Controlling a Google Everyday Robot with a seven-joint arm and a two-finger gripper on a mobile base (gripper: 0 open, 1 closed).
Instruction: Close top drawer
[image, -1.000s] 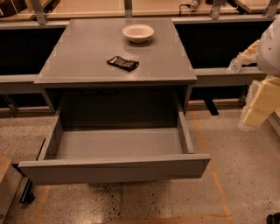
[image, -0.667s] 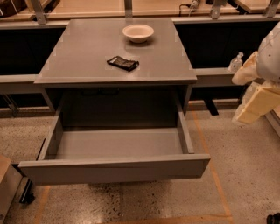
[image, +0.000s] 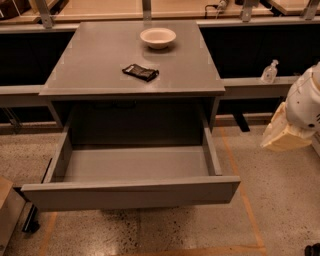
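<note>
One drawer matters: the top drawer (image: 130, 192) stands pulled far out of the grey cabinet (image: 100, 65). Well off to the right hangs the gripper (image: 282, 134), still closing, its load impossible to tell; pushing one corner from there could skew and jam the drawer

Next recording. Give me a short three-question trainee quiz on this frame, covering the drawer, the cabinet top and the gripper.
1. True or false: the top drawer stands pulled out, and nothing shows inside it.
2. Which lies nearer the front edge of the cabinet top? A) the white bowl B) the dark packet C) a red mug
3. Fill in: the gripper hangs near the picture's ____ edge, apart from the drawer.

Key: 1 true; 2 B; 3 right.
</note>
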